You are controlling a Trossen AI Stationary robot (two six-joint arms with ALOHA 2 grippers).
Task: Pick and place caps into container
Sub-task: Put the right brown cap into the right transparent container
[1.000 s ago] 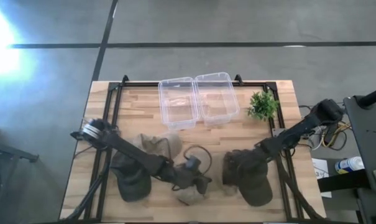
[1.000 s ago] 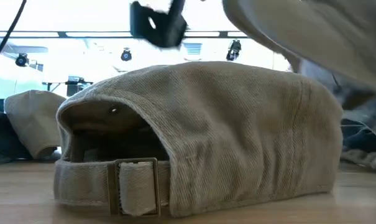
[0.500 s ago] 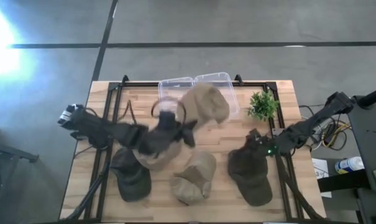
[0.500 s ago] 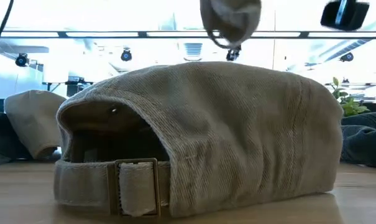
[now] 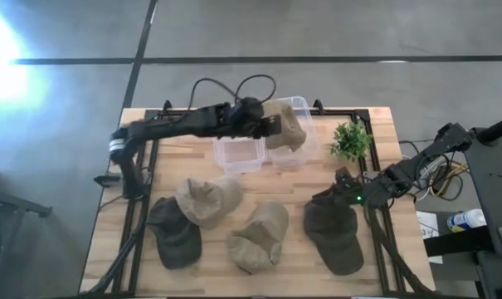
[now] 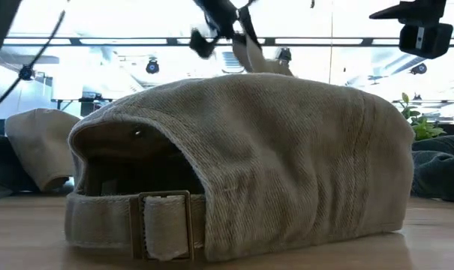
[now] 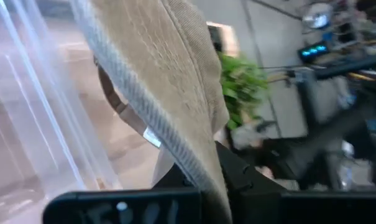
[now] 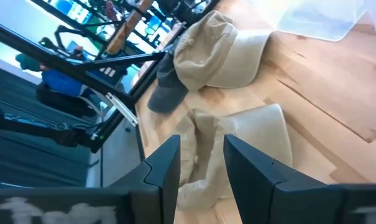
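Observation:
My left gripper (image 5: pixel 265 126) is shut on a tan cap (image 5: pixel 288 124) above the right one of two clear containers (image 5: pixel 305 105) at the table's far side. In the low view that cap (image 6: pixel 251 54) hangs high behind a large tan cap (image 6: pixel 242 165). On the table lie a dark cap (image 5: pixel 174 234), a tan cap (image 5: pixel 207 199), a second tan cap (image 5: pixel 257 237) and another dark cap (image 5: pixel 333 239). My right gripper (image 5: pixel 340 184) is open, just past the far end of that last dark cap. My left gripper pinches the tan cap between its two fingers by its stitched lower edge (image 7: pixel 197 168), coming level from the table's left. The cap is lifted clear; its strap (image 7: pixel 122 112) hangs loose above the container wall (image 7: pixel 45 130).
A small green plant (image 5: pixel 350 141) stands to the right of the containers. The left container (image 5: pixel 238 154) shows nothing inside. A black frame (image 5: pixel 155 133) edges the wooden table. Bare wood lies between the containers and the caps.
My left gripper has lifted the tan cap from the table's near middle and swung it up toward the far edge, over the right container. My right gripper has drawn back from the right dark cap toward the right edge, then stayed put.

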